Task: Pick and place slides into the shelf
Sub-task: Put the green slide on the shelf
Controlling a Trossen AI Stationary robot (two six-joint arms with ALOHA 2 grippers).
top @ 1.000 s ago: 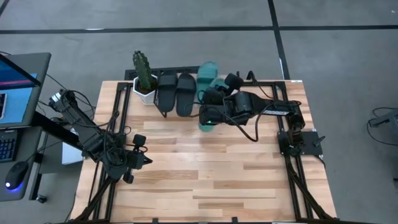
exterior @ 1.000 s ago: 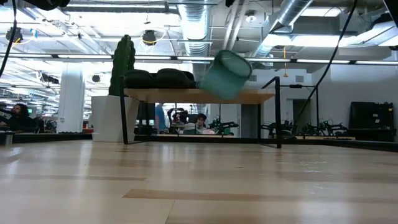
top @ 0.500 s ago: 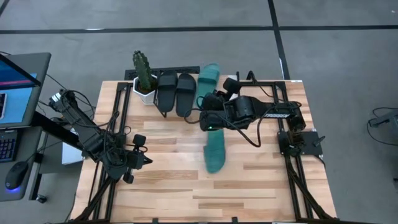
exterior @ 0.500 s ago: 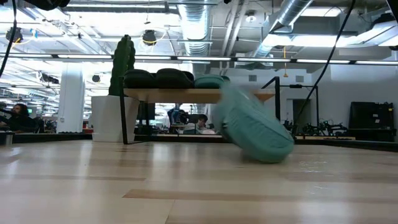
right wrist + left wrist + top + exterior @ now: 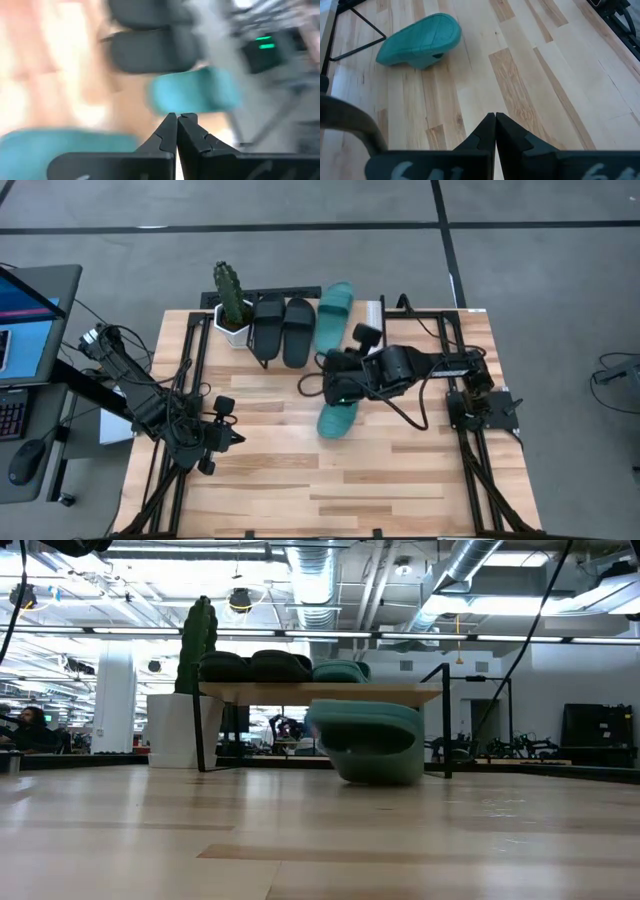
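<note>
One teal slide lies loose on the worktop, not yet on the shelf.

The right tool (image 5: 338, 383) is closed and empty above the fallen teal slide (image 5: 338, 418) at frame centre; shelf (image 5: 320, 693) at upper centre holds two black slides (image 5: 283, 328) and a teal one (image 5: 333, 307), beside a cactus (image 5: 231, 295). The left tool (image 5: 495, 117), lower left, is closed.

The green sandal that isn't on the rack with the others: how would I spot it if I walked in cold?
Start at the low shelf along the table's far edge, beside the potted cactus; it carries two black slides and one teal slide. Just in front of it, on the bare wooden tabletop by the right gripper, lies the stray teal slide. It is the only one off the shelf.
</note>
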